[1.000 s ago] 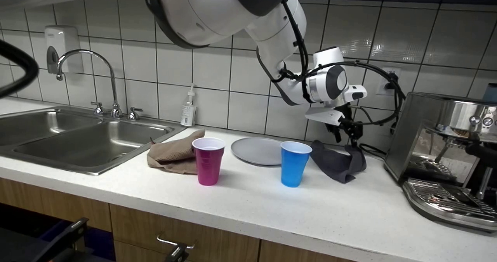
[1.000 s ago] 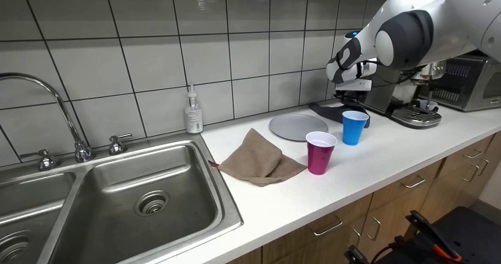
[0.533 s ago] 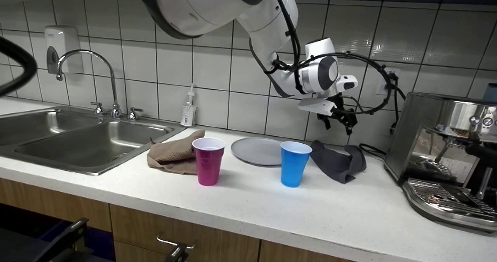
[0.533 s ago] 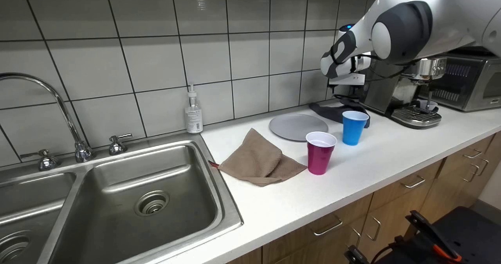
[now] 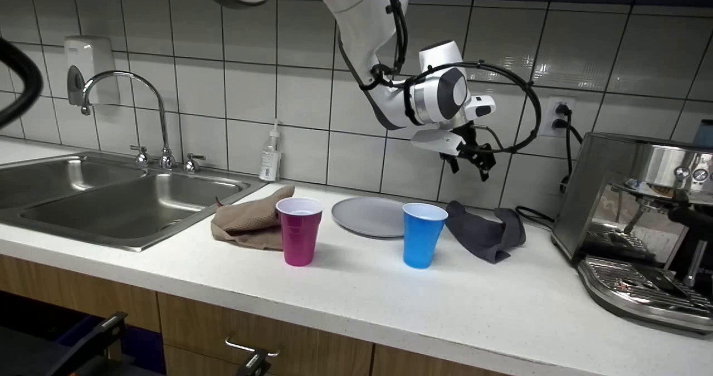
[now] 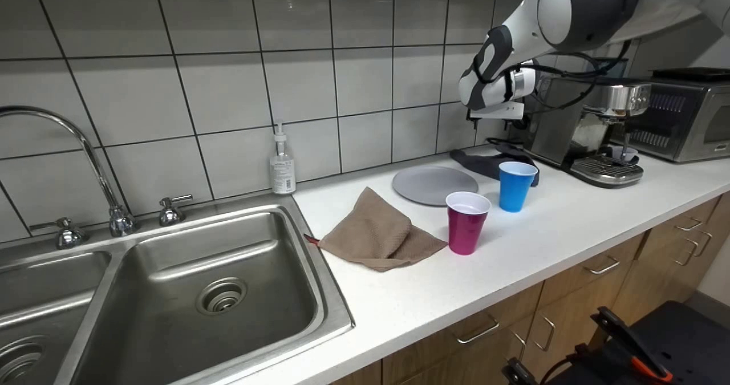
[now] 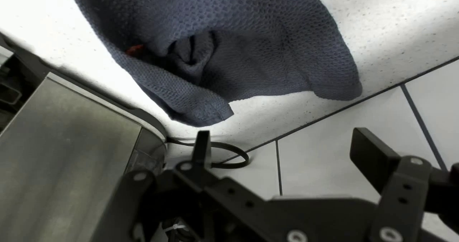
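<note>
Dark grey cloth [image 7: 272, 52] — one piece, textured weave, rumpled on the white counter [image 5: 356, 298] beside the tiled wall [image 5: 303, 153].
Handling, as we judge it: light, soft and limp, not fragile, with weave enough that we expect little slipping; a flat edge would be harder to catch. Best hold, in our view: the raised fold [image 7: 183, 91] on the side facing the coffee machine [image 5: 590, 175], pinched from above. Gripper [image 7: 280, 136]: fingers spread wide, nothing between them, hanging above the cloth and apart from it. Around it we list a blue cup [image 5: 421, 237], upright nearby, and a flat grey plate [image 5: 365, 217] — further out, a magenta cup [image 5: 299, 234] and a brown towel [image 5: 245, 223].
</note>
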`<state>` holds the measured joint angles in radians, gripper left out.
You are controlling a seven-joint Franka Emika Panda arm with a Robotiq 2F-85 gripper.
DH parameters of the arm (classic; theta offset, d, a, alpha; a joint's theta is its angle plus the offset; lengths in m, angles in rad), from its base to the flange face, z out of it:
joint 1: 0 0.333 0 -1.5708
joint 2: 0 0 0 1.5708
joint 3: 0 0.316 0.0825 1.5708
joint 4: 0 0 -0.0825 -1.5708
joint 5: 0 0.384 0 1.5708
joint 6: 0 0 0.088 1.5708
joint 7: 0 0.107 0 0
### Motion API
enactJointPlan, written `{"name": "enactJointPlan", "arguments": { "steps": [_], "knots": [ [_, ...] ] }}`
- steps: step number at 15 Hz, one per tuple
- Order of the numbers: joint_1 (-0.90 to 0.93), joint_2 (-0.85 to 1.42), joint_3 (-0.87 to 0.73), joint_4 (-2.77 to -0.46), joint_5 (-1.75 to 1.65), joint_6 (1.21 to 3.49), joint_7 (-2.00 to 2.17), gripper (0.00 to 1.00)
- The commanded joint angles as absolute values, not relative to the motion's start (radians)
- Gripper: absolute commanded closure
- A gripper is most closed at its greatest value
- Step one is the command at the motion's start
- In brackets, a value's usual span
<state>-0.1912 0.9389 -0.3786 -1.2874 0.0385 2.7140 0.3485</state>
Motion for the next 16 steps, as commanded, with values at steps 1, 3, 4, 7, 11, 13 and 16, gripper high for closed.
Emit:
{"name": "enactJointPlan", "arguments": {
  "steps": [1, 3, 4, 7, 11, 13, 16],
  "knots": [
    [-0.120, 0.782, -0.408, -1.529, 0.029, 2.792, 0.368, 0.00],
    [-0.085, 0.729, -0.428, -1.620, 0.023, 2.827, 0.369, 0.00],
    [-0.071, 0.701, -0.432, -1.668, 0.024, 2.845, 0.365, 0.00],
    [-0.026, 0.617, -0.452, -1.804, 0.003, 2.881, 0.374, 0.00],
    [0.034, 0.524, -0.487, -1.947, -0.016, 2.911, 0.377, 0.00],
    [0.068, 0.482, -0.509, -2.010, -0.034, 2.926, 0.381, 0.00],
    [0.115, 0.429, -0.543, -2.089, -0.069, 2.937, 0.393, 0.00]
  ]
}}
